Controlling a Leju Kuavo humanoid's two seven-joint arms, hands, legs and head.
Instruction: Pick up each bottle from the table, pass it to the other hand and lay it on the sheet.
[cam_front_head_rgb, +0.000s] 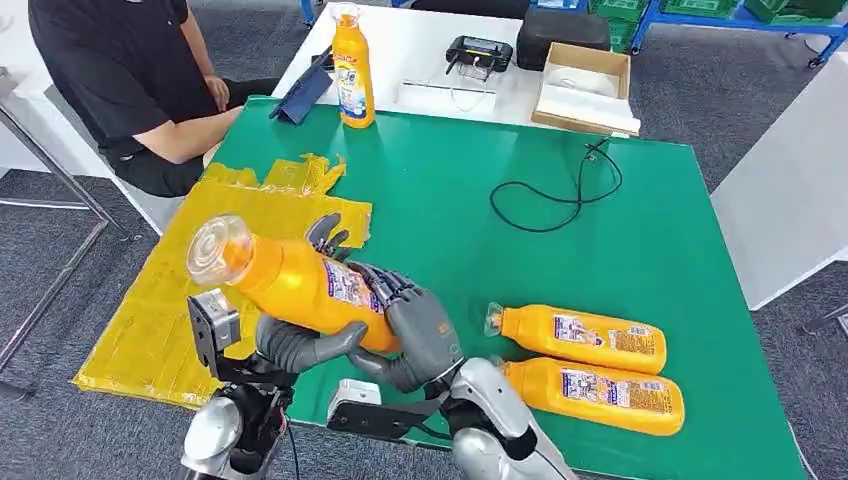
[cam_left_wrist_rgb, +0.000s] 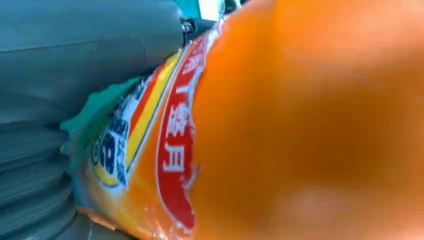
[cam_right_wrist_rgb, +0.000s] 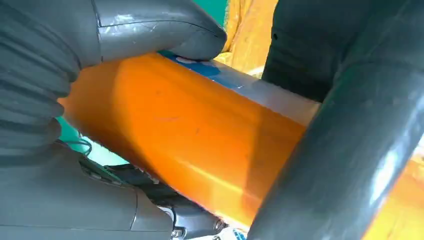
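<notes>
An orange bottle (cam_front_head_rgb: 300, 285) with a clear cap (cam_front_head_rgb: 218, 250) is held in the air over the near edge of the green table (cam_front_head_rgb: 450, 190), beside the yellow sheet (cam_front_head_rgb: 170, 300). My left hand (cam_front_head_rgb: 305, 340) grips its middle, thumb underneath and fingers over the top. My right hand (cam_front_head_rgb: 420, 330) wraps its base end. The label (cam_left_wrist_rgb: 170, 150) shows close against the left hand (cam_left_wrist_rgb: 75, 60). The right wrist view has the bottle (cam_right_wrist_rgb: 185, 135) under my right hand's thumb (cam_right_wrist_rgb: 150, 25). Two more orange bottles (cam_front_head_rgb: 580, 337) (cam_front_head_rgb: 595, 395) lie on the table at the right. Another (cam_front_head_rgb: 353, 70) stands at the far edge.
A person in black (cam_front_head_rgb: 130, 80) sits at the far left by the sheet. A black cable (cam_front_head_rgb: 560, 190) loops on the green table. Behind it a white table carries a cardboard box (cam_front_head_rgb: 585, 88), a black case (cam_front_head_rgb: 560, 30) and a tablet (cam_front_head_rgb: 305, 95).
</notes>
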